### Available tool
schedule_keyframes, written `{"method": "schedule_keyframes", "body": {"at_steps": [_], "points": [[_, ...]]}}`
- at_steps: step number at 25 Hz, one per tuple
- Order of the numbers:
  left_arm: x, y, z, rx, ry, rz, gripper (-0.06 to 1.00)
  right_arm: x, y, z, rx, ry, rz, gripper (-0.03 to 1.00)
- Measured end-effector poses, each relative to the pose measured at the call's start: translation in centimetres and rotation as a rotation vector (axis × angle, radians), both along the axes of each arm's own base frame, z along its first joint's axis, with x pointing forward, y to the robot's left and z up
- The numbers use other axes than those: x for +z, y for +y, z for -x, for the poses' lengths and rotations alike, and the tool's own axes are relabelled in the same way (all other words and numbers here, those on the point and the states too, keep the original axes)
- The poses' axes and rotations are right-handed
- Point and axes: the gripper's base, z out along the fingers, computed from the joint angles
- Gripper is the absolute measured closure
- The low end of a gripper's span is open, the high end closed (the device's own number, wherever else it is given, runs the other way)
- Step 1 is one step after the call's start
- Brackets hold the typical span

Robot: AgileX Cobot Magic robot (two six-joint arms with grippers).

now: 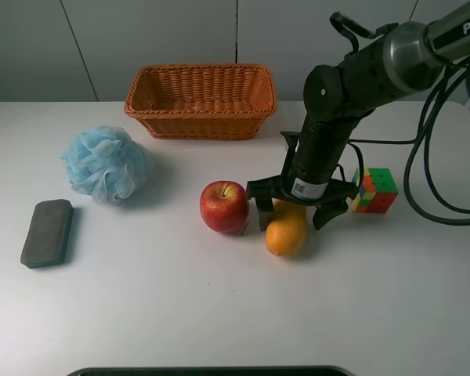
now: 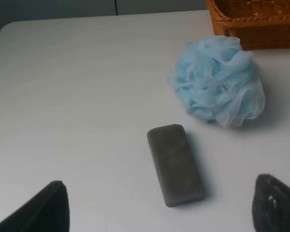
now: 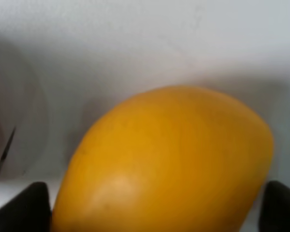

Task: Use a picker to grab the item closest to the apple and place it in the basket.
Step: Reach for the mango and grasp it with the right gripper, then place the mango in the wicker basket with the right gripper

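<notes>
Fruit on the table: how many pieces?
2. The apple sits in front of the basket; the orange-yellow fruit lies just right of it, between the open fingers of the right end effector. Nothing suggests hidden ones.

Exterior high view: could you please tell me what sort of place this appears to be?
Probably a robot manipulation test bench, not a home: a plain white table, a cabled robot arm, and unrelated props set apart, such as an apple, puzzle cube and bath pouf.
</notes>
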Motion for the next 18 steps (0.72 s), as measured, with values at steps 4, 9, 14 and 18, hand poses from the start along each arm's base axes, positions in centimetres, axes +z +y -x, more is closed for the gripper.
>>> {"method": "schedule_keyframes", "body": {"at_steps": [4,9,14,18], "points": [[0.0,0.0,0.0,0.000,0.000,0.000,0.22,0.0,0.0,0.0,0.000,-0.001,0.002,0.50],[0.0,0.0,0.0,0.000,0.000,0.000,0.22,0.0,0.0,0.0,0.000,-0.001,0.002,0.50],[0.0,0.0,0.0,0.000,0.000,0.000,0.22,2.1,0.2,-0.8,0.024,-0.007,0.028,0.50],[0.0,0.0,0.0,0.000,0.000,0.000,0.22,6.2,0.5,-1.8,0.049,-0.052,0.033,0.50]]}}
